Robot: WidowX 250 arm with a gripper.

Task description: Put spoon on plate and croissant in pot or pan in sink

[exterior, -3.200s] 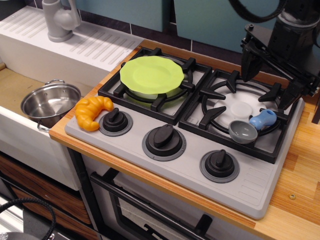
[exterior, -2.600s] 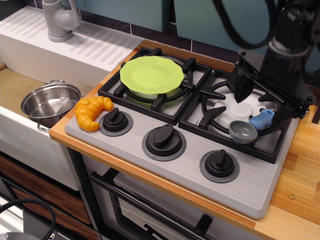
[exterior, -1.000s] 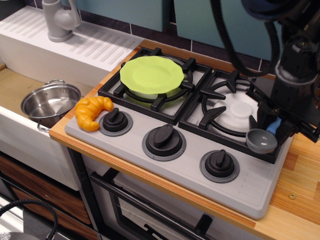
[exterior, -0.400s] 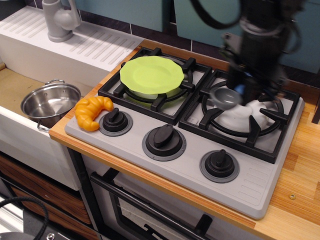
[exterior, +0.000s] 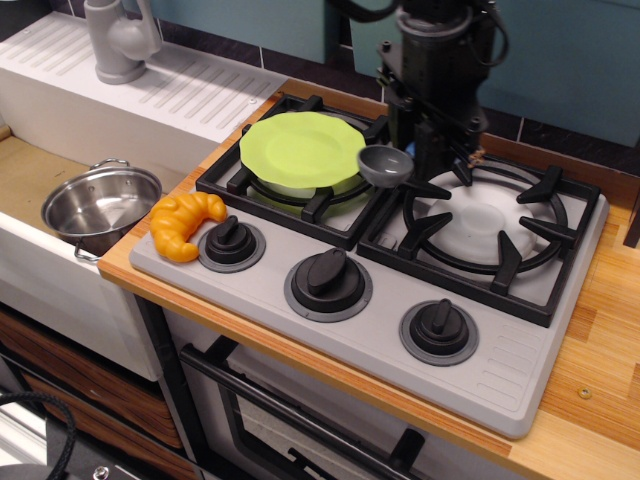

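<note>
You have one view only, set high at the front of the counter and looking down and back at an angle. It sits near enough that the grey toy stove (exterior: 400, 260) fills the middle; left of the black gripper (exterior: 428, 150) you see the white sink (exterior: 40, 250), cropped at the edge.

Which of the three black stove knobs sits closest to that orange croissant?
The leftmost knob. The croissant lies right beside it at the stove's left edge, while the middle knob and the right knob sit farther along the front panel.
</note>
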